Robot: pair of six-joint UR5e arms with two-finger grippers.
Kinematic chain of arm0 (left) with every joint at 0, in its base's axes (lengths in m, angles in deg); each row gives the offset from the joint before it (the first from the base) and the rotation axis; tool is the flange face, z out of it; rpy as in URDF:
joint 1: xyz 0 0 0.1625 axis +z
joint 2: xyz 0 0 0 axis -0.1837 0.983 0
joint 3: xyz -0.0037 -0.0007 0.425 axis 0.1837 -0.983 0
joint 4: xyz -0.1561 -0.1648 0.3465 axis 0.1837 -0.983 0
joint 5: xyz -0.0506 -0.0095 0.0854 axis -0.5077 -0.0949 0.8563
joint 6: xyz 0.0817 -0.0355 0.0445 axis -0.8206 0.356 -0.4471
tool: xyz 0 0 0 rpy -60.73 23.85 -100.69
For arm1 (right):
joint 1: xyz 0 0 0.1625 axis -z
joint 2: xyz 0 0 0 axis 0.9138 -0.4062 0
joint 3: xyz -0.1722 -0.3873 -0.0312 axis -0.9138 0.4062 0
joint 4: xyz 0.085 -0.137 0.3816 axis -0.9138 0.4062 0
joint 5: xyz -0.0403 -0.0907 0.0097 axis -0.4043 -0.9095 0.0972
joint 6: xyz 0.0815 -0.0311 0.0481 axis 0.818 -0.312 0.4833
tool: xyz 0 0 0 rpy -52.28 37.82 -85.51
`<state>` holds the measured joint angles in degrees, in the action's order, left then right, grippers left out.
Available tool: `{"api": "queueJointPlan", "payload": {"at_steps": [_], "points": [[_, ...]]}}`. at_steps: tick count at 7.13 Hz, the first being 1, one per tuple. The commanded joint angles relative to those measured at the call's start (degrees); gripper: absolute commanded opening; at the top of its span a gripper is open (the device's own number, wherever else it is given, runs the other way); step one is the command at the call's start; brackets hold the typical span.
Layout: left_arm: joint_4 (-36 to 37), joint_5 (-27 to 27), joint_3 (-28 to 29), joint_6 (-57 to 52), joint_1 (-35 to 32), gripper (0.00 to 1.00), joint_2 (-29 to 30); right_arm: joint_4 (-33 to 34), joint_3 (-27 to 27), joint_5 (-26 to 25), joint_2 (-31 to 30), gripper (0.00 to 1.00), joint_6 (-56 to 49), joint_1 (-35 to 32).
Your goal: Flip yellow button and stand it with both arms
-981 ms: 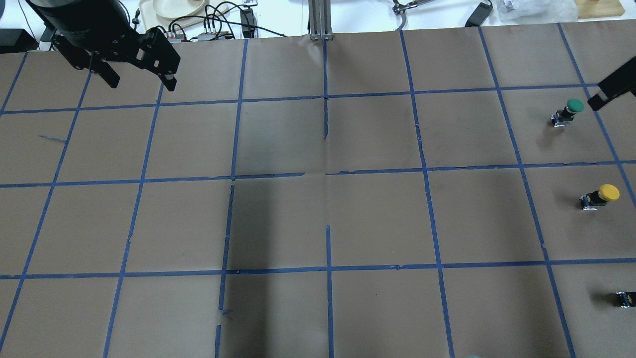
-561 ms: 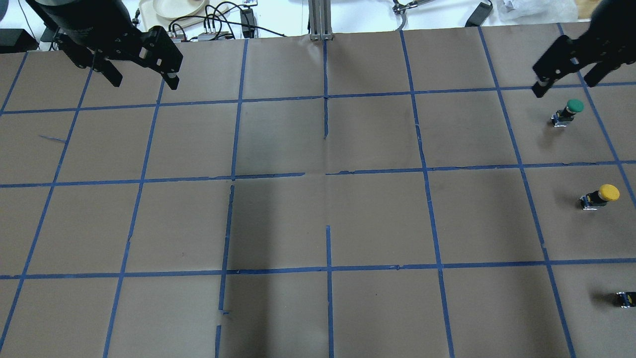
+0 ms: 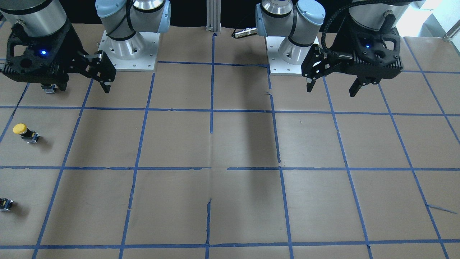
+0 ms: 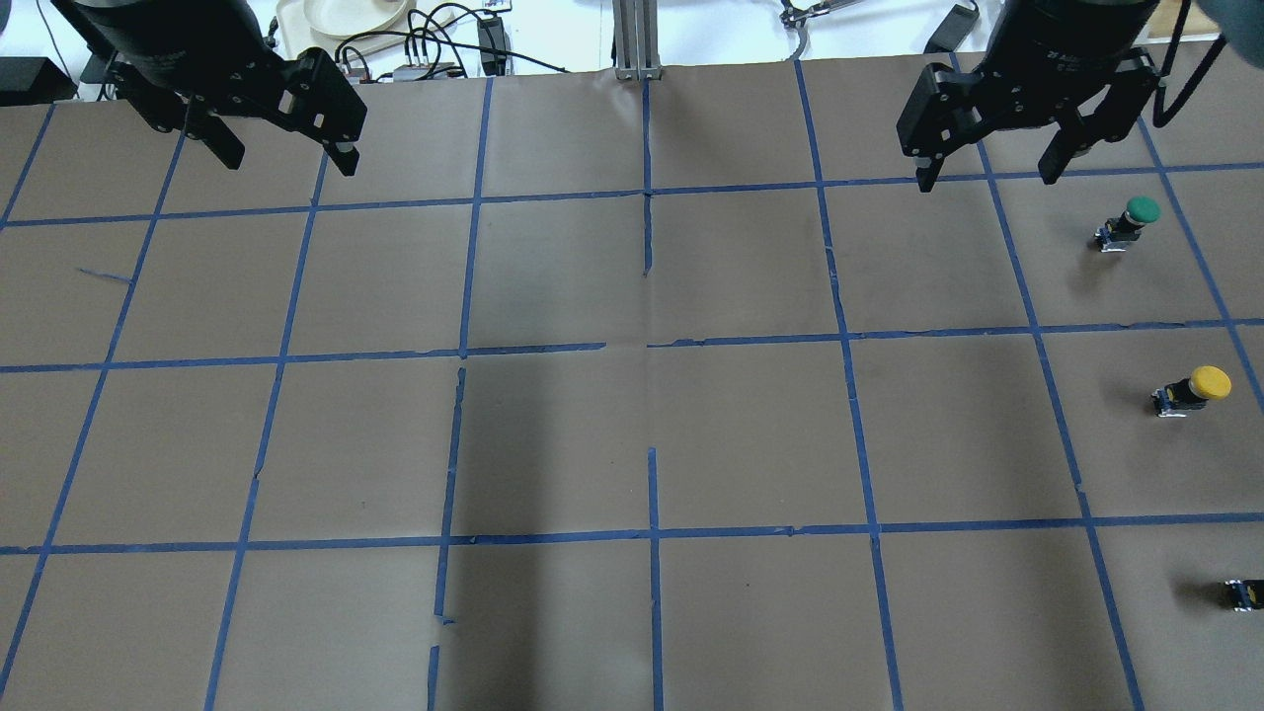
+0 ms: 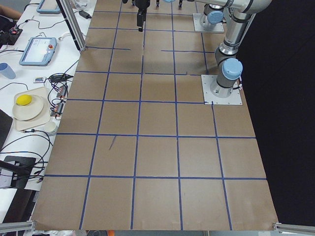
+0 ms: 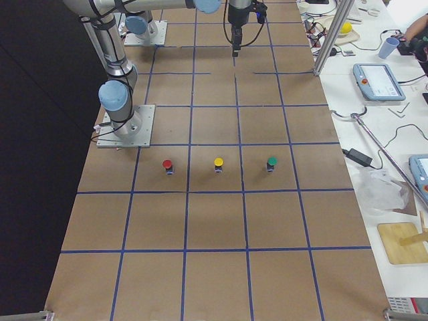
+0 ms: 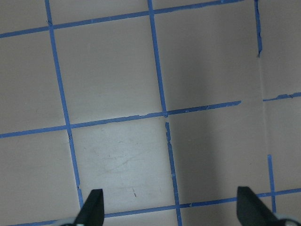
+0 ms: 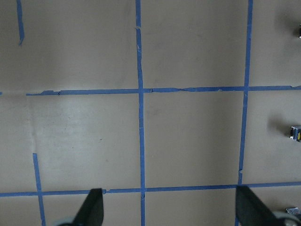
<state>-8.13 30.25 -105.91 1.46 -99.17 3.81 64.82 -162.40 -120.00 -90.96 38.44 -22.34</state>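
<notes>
The yellow button (image 4: 1197, 387) has a yellow cap on a black and grey base. It stands cap up near the table's right edge, and also shows in the front view (image 3: 24, 132) and the right side view (image 6: 218, 163). My right gripper (image 4: 986, 178) is open and empty. It hangs above the table beyond the button, well apart from it, and shows at the front view's left (image 3: 81, 88). My left gripper (image 4: 286, 158) is open and empty over the far left corner (image 3: 331, 90). Both wrist views show wide-open fingertips over bare paper (image 7: 170, 209) (image 8: 171, 209).
A green-capped button (image 4: 1131, 221) stands beyond the yellow one, just right of my right gripper. A red-capped button (image 6: 167, 164) stands nearer, cut off at the overhead view's right edge (image 4: 1244, 593). Brown paper with a blue tape grid (image 4: 652, 355) covers the table. Cables and a plate lie past the far edge.
My right gripper has swung in from the right edge, leftward across the far side of the table. My left gripper has barely shifted. The buttons have not moved.
</notes>
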Motion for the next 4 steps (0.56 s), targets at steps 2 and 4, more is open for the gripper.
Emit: {"api": "queueJointPlan", "payload": {"at_steps": [2, 4], "points": [[-0.04, 0.15, 0.0, 0.35, -0.01, 1.0, -0.05, 2.37, 2.62, 4.03, 1.93, 1.0, 2.31, -0.39], [-0.04, 0.15, -0.35, 0.44, -0.01, 1.0, 0.12, 2.02, 4.2, 3.77, 2.37, 1.0, 2.22, -0.39]]}}
